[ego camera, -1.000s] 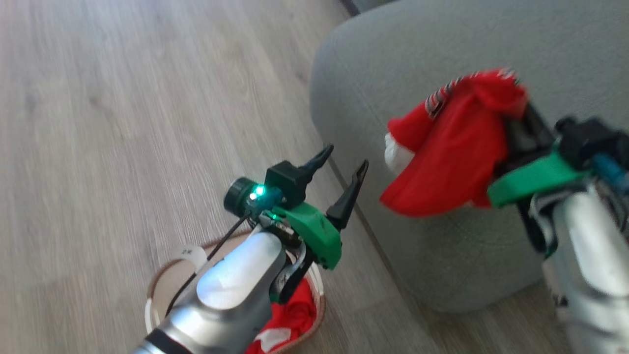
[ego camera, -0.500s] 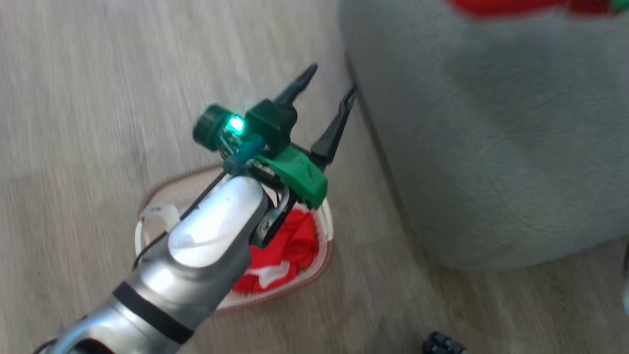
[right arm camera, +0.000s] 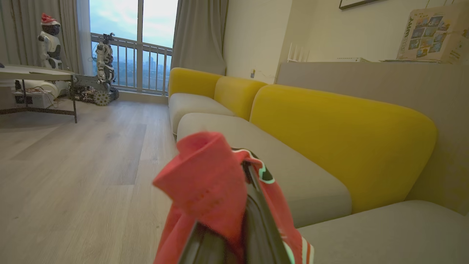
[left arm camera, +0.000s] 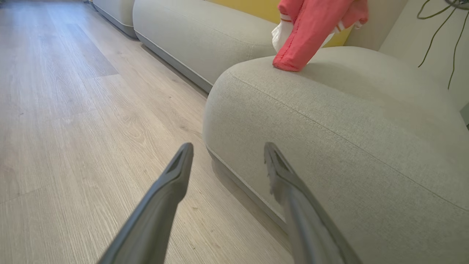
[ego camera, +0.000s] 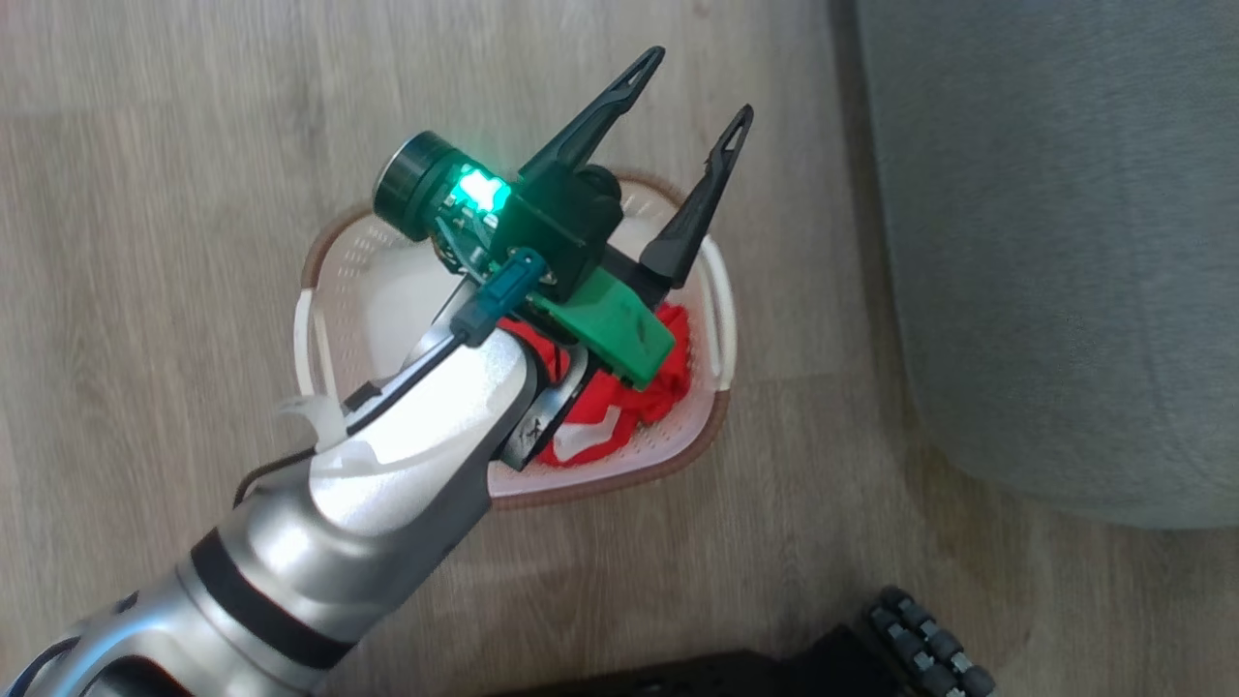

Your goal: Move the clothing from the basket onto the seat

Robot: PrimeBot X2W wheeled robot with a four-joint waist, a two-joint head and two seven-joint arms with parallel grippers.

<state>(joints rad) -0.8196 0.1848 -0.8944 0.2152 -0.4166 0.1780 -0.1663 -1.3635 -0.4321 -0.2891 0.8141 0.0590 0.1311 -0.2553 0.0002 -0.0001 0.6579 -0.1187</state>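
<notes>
**One red garment held up, more red clothing in the basket**

In the head view the silver left arm [ego camera: 387,484] is closest and covers a big part of the basket [ego camera: 324,254] under it. The left gripper [ego camera: 692,92] is spread wide with nothing between its fingers, up over the basket's far rim. Red clothing [ego camera: 668,373] with a bit of white lies in the right part of the basket. The arm hides the rest, so I cannot tell how much is in there. The basket stands on the wood floor [ego camera: 145,194], near the grey-green seat [ego camera: 1065,242] but not touching it. A black part with small wheels [ego camera: 920,649] is cut off at the bottom edge.

The left wrist view looks along the floor and tells more. A red garment [left arm camera: 304,36] hangs down, and its low tip touches the top of the seat. Its upper part is cut off by the picture's edge.

In the right wrist view the right gripper [right arm camera: 247,176] is closed tight on the red garment. The cloth drapes over the fingers and hides their tips. A dark emblem peeks out, but only partly. Behind it come yellow back cushions [right arm camera: 329,128], and far off a bright window [right arm camera: 132,40].
</notes>
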